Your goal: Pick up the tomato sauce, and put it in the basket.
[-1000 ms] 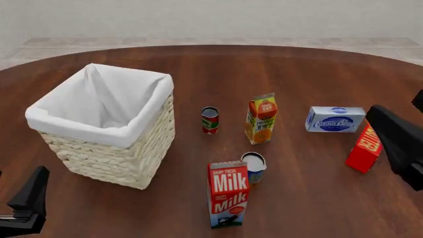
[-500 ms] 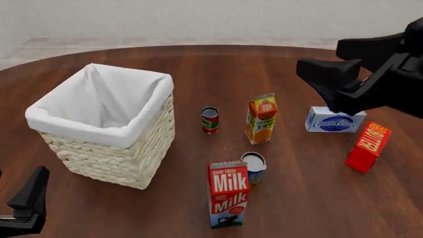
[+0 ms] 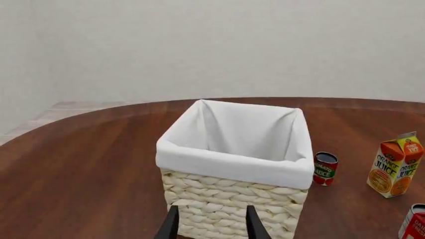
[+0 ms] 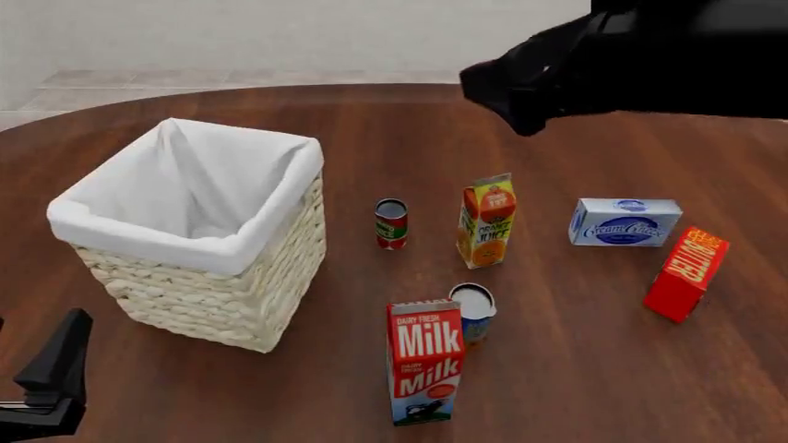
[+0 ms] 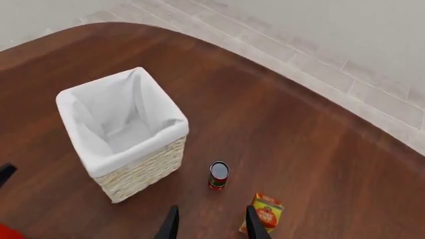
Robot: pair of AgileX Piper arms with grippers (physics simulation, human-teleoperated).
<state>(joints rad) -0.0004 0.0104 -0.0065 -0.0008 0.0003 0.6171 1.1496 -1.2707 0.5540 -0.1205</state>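
While cylindrical tin tomato sauce stands beside woven wicker basket | both claws gape, empty.

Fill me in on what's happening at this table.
Nothing is held yet. The right gripper hangs open high above the table's far side, looking down on the tomato sauce, which stands upright between the basket and the orange juice carton. The left gripper sits open, low, facing the basket's near side. The basket looks empty.
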